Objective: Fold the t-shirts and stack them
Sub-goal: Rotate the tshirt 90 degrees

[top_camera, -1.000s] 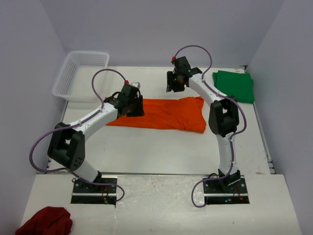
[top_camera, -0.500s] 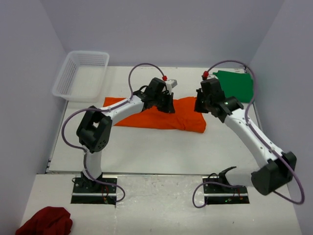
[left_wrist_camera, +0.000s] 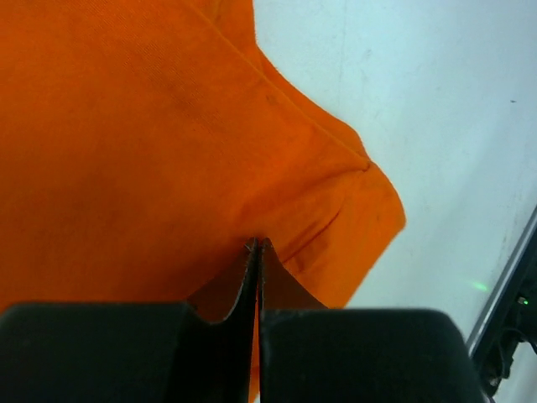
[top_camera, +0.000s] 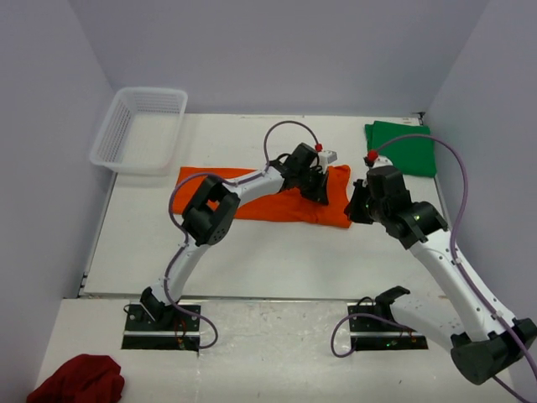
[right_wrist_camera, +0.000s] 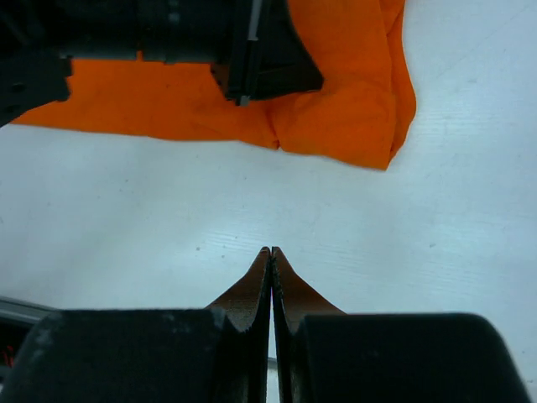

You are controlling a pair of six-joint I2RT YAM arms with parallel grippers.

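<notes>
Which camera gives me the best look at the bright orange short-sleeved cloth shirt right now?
Top external: the whole bright orange shirt shows, spread on the table, with the left arm across part of it. Left wrist shows only one corner up close; right wrist only one end.

From above, the left arm (top_camera: pixel 252 186) covers a strip of the orange shirt (top_camera: pixel 332 206). The dark red cloth (top_camera: pixel 75 379) is cut off by the bottom edge. Whether the closed tips of the left pincer (left_wrist_camera: pixel 258 245) nip any cloth cannot be told.
</notes>
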